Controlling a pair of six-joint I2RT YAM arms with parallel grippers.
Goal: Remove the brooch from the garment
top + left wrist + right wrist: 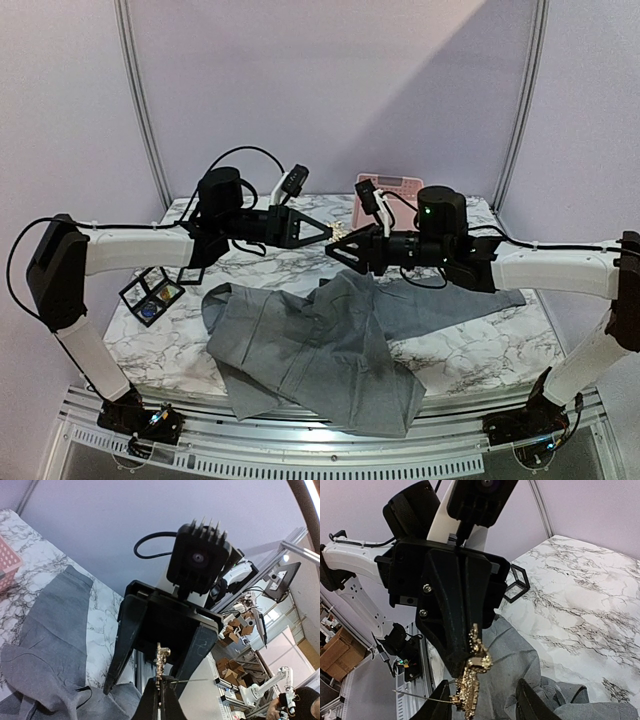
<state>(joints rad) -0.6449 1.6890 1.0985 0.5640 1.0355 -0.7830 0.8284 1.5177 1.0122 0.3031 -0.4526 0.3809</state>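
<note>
The gold brooch (472,680) hangs in the air above the table, apart from the garment. My left gripper (160,685) is shut on its lower end, and the brooch (161,661) stands up from the closed fingertips with its thin pin sticking out sideways. My right gripper (482,706) faces the left one, open, one finger on each side of the brooch and neither clearly touching it. From above, both grippers meet tip to tip around the brooch (340,235). The grey garment (320,345) lies crumpled on the marble table below them.
A pink basket (388,192) stands at the back of the table behind the right arm. A black open jewellery box (151,295) sits at the left. The garment hangs over the table's front edge (330,420). A purple wall is behind.
</note>
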